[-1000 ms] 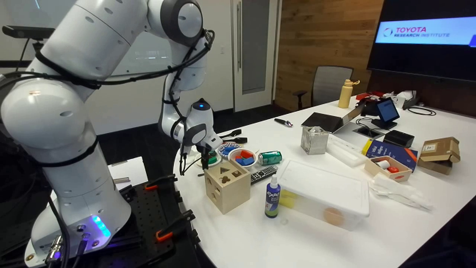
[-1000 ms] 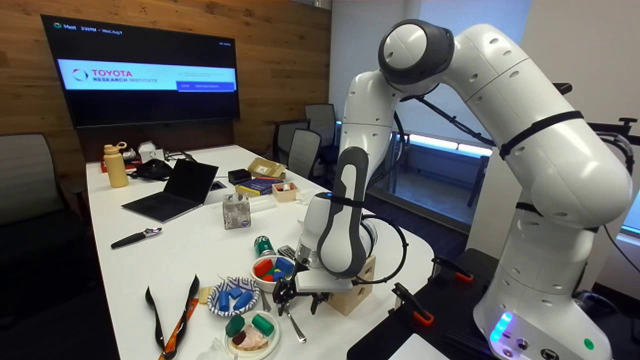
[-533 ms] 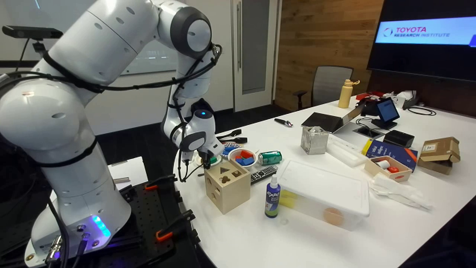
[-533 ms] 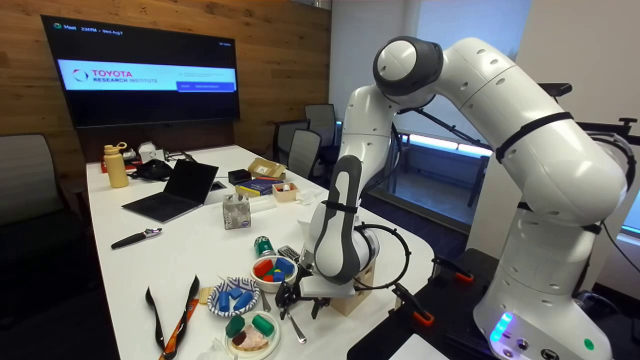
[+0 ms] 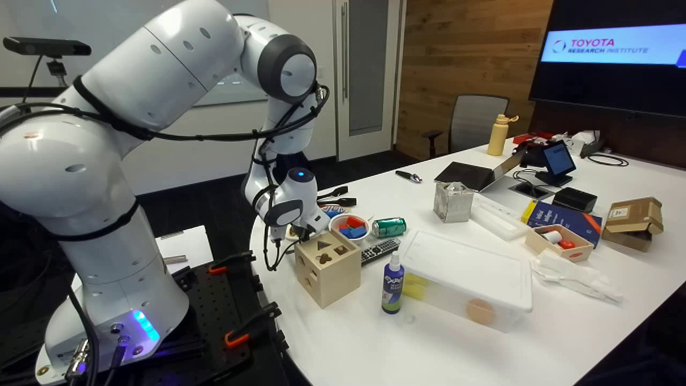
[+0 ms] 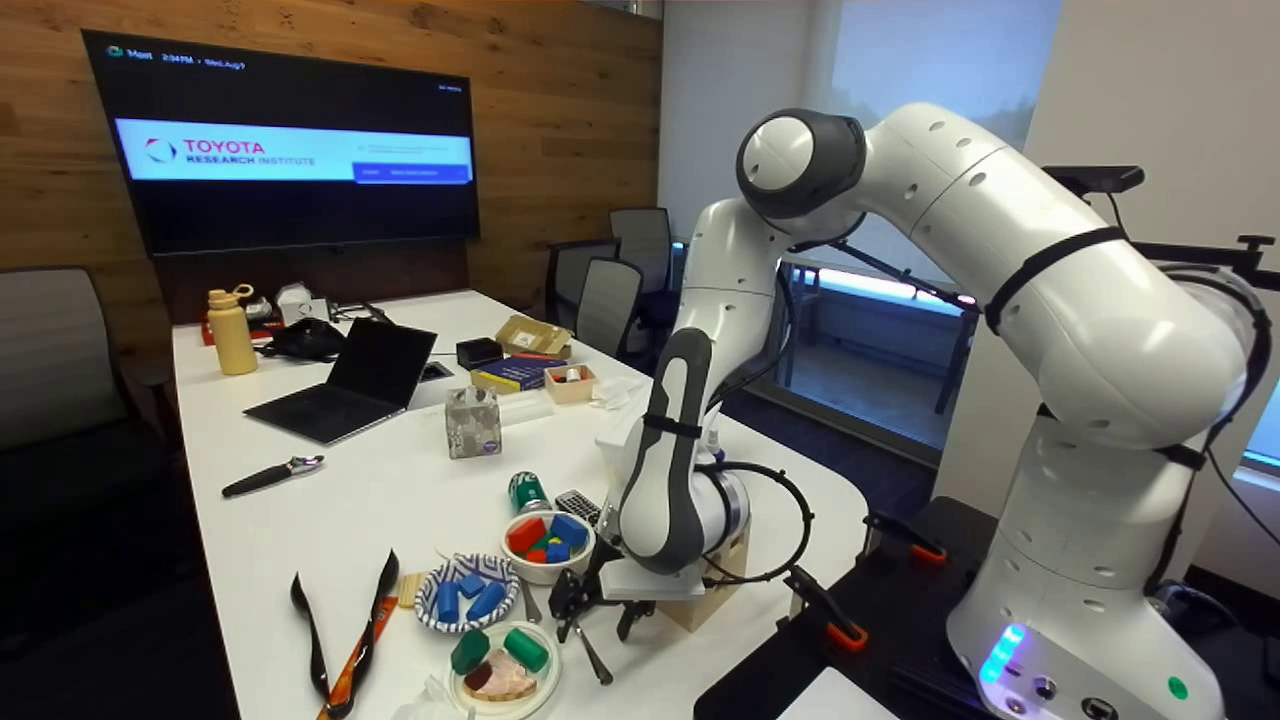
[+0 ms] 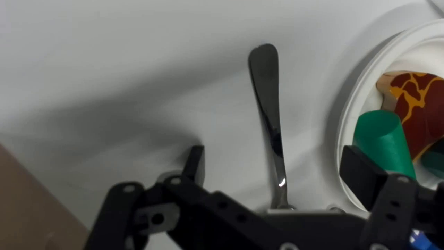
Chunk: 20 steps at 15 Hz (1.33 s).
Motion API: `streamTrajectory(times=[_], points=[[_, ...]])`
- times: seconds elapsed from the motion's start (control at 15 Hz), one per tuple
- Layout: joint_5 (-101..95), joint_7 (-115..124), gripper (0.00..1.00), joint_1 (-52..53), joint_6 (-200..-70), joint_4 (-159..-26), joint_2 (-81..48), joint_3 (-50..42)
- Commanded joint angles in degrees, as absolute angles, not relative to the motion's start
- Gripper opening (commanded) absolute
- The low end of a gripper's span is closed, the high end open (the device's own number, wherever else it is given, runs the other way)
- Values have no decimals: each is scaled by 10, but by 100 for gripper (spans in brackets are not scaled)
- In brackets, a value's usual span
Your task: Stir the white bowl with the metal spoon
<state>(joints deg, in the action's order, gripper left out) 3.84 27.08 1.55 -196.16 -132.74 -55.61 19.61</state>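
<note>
On the large, black, flat wall screen (image 5: 611,59), "TOYOTA" in red above "RESEARCH INSTITUTE" in dark capitals is being displayed in both exterior views. In an exterior view, "Meet", "2:34 PM" and "Wed, Aug" are being shown at the upper left of the same screen (image 6: 285,150); the character following is being blurred. In an exterior view, "EXPO" is being borne in white letters by the blue-purple, white-topped plastic spray bottle (image 5: 393,287); its smaller print is being blurred. "Artificial Intelligence" is being read, faintly, on the yellow-edged, blue, rectangular book (image 5: 563,221).
</note>
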Motion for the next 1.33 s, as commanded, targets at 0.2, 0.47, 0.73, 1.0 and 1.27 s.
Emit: streamTrajectory(times=[0.2, 0.47, 0.73, 1.0, 1.27], points=[[56, 230, 66, -1, -1974, -1302, -581, 212], [55, 230, 34, -4, -1973, -1297, -588, 214], [52, 228, 3, -7, -1970, -1287, -595, 219], [50, 226, 1, -9, -1967, -1278, -599, 226], [53, 222, 1, -6, -1966, -1279, -586, 226]])
